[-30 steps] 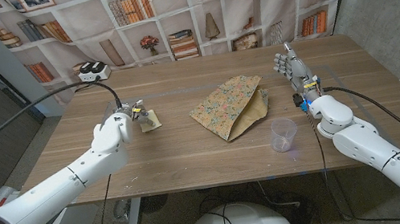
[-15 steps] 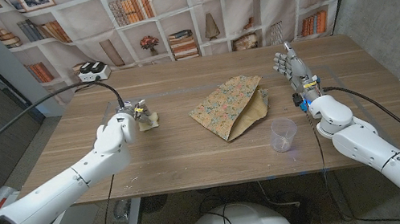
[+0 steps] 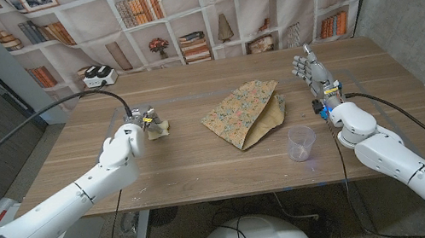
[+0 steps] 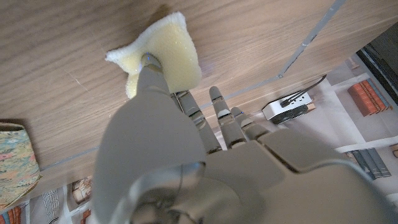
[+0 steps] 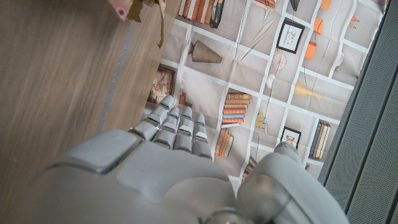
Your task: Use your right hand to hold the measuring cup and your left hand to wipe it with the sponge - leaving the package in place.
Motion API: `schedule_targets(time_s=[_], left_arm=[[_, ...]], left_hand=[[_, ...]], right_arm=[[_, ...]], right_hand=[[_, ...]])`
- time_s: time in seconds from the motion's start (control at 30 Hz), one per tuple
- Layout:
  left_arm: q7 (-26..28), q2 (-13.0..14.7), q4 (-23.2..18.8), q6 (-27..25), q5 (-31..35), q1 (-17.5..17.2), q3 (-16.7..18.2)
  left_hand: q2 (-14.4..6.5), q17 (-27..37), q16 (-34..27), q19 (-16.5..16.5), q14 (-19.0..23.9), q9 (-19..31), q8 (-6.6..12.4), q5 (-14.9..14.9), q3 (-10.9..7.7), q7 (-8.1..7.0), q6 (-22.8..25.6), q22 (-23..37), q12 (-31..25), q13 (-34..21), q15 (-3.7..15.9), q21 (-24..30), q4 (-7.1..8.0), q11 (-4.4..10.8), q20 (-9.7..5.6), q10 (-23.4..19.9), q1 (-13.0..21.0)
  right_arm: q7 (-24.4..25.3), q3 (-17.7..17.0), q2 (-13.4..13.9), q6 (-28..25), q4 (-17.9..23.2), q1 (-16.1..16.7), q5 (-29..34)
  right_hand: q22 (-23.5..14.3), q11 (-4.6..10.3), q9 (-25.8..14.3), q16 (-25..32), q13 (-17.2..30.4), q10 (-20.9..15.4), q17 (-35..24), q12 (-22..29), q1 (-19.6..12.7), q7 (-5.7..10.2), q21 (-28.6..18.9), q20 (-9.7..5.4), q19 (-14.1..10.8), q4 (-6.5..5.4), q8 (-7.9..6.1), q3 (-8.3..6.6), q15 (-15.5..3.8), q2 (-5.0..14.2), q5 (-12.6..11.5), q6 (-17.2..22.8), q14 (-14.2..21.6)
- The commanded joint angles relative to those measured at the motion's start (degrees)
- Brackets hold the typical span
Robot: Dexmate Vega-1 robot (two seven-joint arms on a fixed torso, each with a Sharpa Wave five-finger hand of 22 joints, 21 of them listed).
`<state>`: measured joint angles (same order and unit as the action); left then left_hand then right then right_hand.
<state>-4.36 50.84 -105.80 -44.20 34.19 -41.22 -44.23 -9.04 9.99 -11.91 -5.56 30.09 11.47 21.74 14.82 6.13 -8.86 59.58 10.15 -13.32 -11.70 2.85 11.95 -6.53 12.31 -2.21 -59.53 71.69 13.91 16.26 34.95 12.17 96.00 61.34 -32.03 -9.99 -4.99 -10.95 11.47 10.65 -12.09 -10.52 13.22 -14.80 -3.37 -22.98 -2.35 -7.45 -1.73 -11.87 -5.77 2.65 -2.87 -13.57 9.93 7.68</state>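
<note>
A: What has the left hand (image 3: 130, 131) got?

B: It pinches the sponge (image 4: 163, 53), soft and light, at the counter's (image 3: 187, 171) left side.

A: The right hand (image 3: 314, 76)?

B: Empty, fingers straight, beyond the measuring cup (image 3: 300, 143). That cup looks thin clear plastic: light, likely slippery; wrap its wall gently. The package (image 3: 244, 112) lies between.
</note>
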Motion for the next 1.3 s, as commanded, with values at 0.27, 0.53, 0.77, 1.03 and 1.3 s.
schedule_targets(time_s=[0.27, 0.53, 0.77, 1.03, 1.3], left_arm=[[6.6, -0.8, -3.8, -2.4, -0.3, -1.9, 2.5], [7.1, -1.3, -5.4, -3.6, -1.1, -1.6, 3.1], [9.3, -2.1, -8.0, -4.2, -2.5, -2.6, 4.5], [15.0, -3.7, -10.4, -3.0, -5.9, -5.8, 8.0], [19.8, -5.0, -11.5, 2.4, -11.0, -8.2, 11.8]], left_hand=[[-0.8, 0.2, 0.1, -1.4, 1.2, 0.3, -0.4, -0.5, -0.5, 0.99, -1.4, 0.1, 1.1, 0.0, 8.29, 0.5, 0.76, -0.02, -1.06, 1.3, -0.2], [-1.2, 0.2, 0.2, -2.1, 1.8, 0.2, -0.3, -0.7, -0.87, 1.2, -1.3, 0.1, 1.4, 0.0, 7.92, 0.6, 1.27, -0.02, -0.99, 1.3, -0.4], [-1.2, 0.2, 0.2, -2.6, 2.4, 0.2, -0.21, -0.9, -1.18, 1.27, -1.1, 0.1, 1.4, -0.1, 7.98, 0.7, 1.49, -0.01, -0.93, 0.9, -0.3], [-1.2, 0.2, 0.3, -2.9, 2.7, 0.1, -0.14, -1.1, -1.46, 1.23, -1.0, 0.2, 1.6, -0.1, 8.05, 0.7, 1.74, -0.03, -1.18, 0.9, -0.2], [-1.2, 0.2, 0.4, -2.9, 2.8, 0.1, -0.15, -1.4, -1.63, 1.16, -1.0, 0.2, 1.7, -0.1, 8.08, 0.6, 2.2, -0.05, -1.19, 0.9, -0.5]], right_arm=[[1.1, -2.2, 1.7, 0.9, 2.6, 3.5, 0.5], [0.1, -3.5, 2.5, 2.5, 3.4, 5.4, 0.1], [-2.1, -5.0, 3.2, 5.7, 3.6, 7.3, -0.6], [-4.3, -6.6, 3.7, 9.1, 3.9, 10.4, -1.4], [-4.2, -10.5, 5.4, 11.3, 7.5, 16.0, -1.1]], right_hand=[[-0.2, -0.02, -0.1, -0.1, 0.2, -1.1, -0.2, 0.2, -0.1, -0.2, 0.3, -0.46, -0.6, -0.06, 0.03, 0.05, -0.19, 0.69, -0.3, 0.6, 0.6], [-0.2, 0.05, -0.1, -0.1, 0.2, -1.3, -0.2, 0.2, -0.2, -0.23, 0.5, -0.44, -0.7, 0.02, 0.04, 0.1, -0.09, 0.73, -0.3, 0.7, 0.8], [-0.2, 0.16, -0.1, -0.1, 0.2, -1.4, -0.2, 0.2, -0.2, -0.17, 0.7, -0.46, -0.8, 0.06, 0.05, 0.14, -0.29, 0.77, -0.3, 0.8, 0.8], [-0.2, 0.19, -0.1, -0.2, 0.2, -1.6, -0.1, 0.2, -0.3, -0.21, 1.0, -0.77, -0.9, 0.14, -0.05, 0.15, -0.32, 0.85, -0.2, 1.2, 0.8], [-0.2, 0.31, -0.1, -0.3, 0.2, -1.7, -0.1, 0.2, -0.5, -0.21, 1.2, -0.73, -0.9, 0.25, -0.05, 0.13, -0.39, 0.92, -0.2, 1.3, 0.7]])
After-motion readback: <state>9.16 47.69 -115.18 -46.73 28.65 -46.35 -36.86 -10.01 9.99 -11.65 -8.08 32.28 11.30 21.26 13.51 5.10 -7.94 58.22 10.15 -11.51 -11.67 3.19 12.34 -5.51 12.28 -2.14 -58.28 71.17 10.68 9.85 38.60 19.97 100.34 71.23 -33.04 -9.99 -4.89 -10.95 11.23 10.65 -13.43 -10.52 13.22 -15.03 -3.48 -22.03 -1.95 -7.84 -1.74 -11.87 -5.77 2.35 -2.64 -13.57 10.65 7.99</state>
